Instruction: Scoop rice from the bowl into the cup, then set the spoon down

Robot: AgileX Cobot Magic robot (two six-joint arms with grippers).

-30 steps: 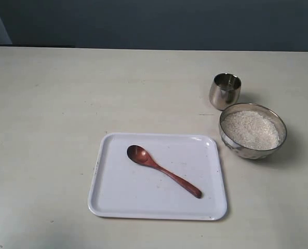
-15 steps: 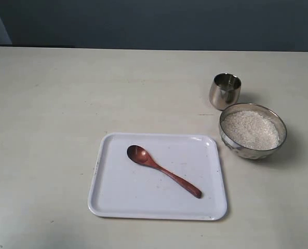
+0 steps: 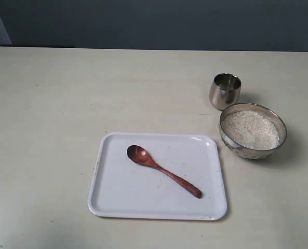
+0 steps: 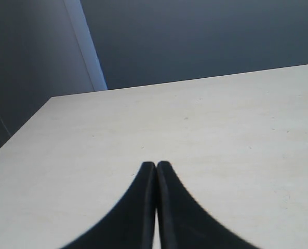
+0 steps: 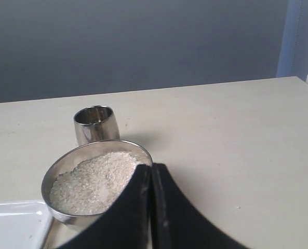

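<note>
The dark reddish-brown wooden spoon (image 3: pixel 162 170) lies loose on the white tray (image 3: pixel 112 199), its oval bowl toward the tray's far left. At the right stands the wide steel bowl (image 3: pixel 253 149) (image 5: pixel 57 174), filled with white rice (image 3: pixel 251 129) (image 5: pixel 94 181). Just behind it is the small steel cup (image 3: pixel 225 91) (image 5: pixel 95 125). Neither arm shows in the exterior view. My left gripper (image 4: pixel 156 165) is shut over bare table. My right gripper (image 5: pixel 151 167) is shut, empty, raised, short of the steel bowl.
The beige table (image 3: pixel 65 104) reaches back to a dark wall. In the left wrist view the table's far edge (image 4: pixel 185 80) meets a pale wall corner. The tray's corner (image 5: pixel 16 223) shows in the right wrist view.
</note>
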